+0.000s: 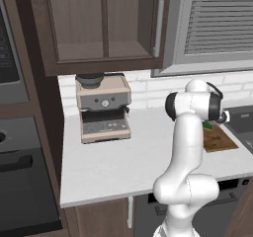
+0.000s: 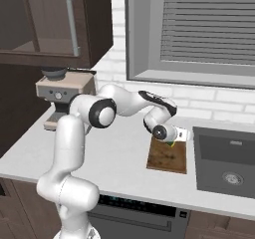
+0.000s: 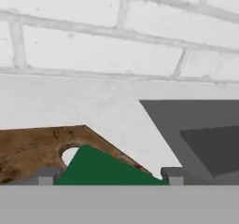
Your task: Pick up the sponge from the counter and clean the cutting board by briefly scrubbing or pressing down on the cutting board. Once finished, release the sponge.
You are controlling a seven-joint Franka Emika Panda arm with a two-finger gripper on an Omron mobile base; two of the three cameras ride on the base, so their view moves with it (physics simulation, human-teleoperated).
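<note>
In the hand view the dark green sponge (image 3: 105, 169) spans the whole gap between my two fingertips (image 3: 46, 176), so my gripper (image 3: 109, 176) is shut on it. It sits over the far end of the brown wooden cutting board (image 3: 32, 148) and partly covers the board's handle hole. In the right base view the gripper (image 2: 174, 140) points down at the far edge of the cutting board (image 2: 168, 158), with the green and yellow sponge (image 2: 172, 144) under it. In the left base view my arm hides most of the sponge (image 1: 207, 125) at the back of the board (image 1: 218, 139), which lies on the light counter (image 1: 123, 162).
A dark sink (image 2: 226, 163) is set into the counter just right of the board. A coffee machine (image 1: 103, 107) stands at the back left under the wall cabinet (image 1: 104, 23). A white brick wall (image 3: 116, 36) runs close behind the board.
</note>
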